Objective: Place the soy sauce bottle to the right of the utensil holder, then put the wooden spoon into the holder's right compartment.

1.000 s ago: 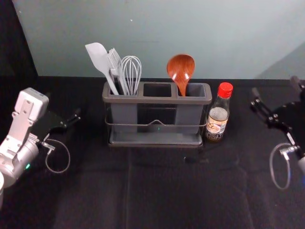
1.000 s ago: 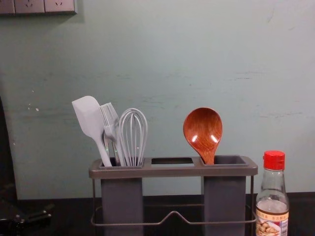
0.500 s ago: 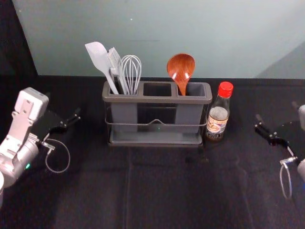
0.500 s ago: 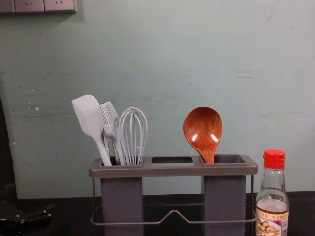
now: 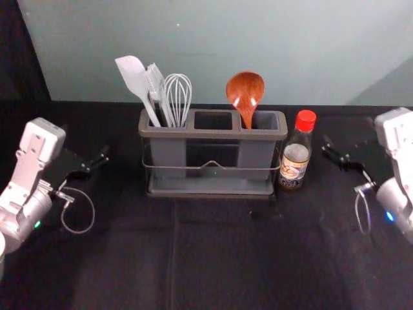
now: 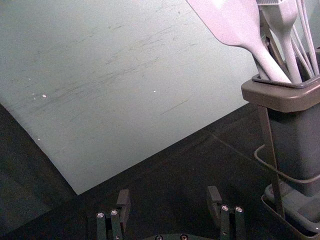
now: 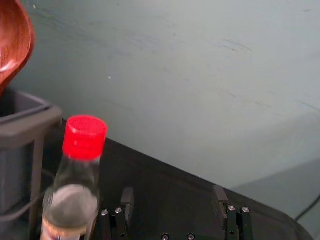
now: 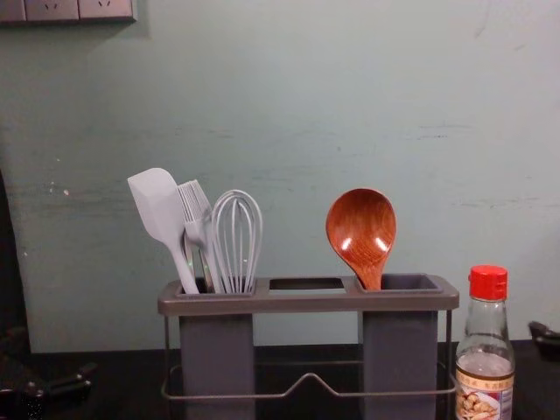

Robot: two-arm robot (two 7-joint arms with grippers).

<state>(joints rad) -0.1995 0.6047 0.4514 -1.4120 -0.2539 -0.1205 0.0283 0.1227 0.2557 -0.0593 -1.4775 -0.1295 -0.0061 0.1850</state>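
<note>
The grey utensil holder (image 5: 213, 134) stands upright. The wooden spoon (image 5: 245, 97) stands bowl up in its right compartment. Close against the holder's right side is the soy sauce bottle (image 5: 295, 158), upright with a red cap; no gripper touches it. To the right of the bottle, my right gripper (image 5: 348, 134) is open and empty; in its wrist view the right gripper (image 7: 173, 194) has the bottle (image 7: 72, 200) beside it, outside its fingers. My left gripper (image 5: 85, 142) stays parked left of the holder; in its wrist view the left gripper (image 6: 168, 195) is open and empty.
A white spatula (image 5: 133, 77), a brush (image 5: 157, 87) and a whisk (image 5: 178, 97) stand in the holder's left compartment. Its middle compartment (image 5: 213, 121) is empty. A pale wall (image 5: 213, 39) rises behind the black-covered table (image 5: 219, 252).
My right gripper has moved left, nearer the bottle, and its tip has come in at the chest view's right edge. The left arm, holder, spoon and bottle have stayed put.
</note>
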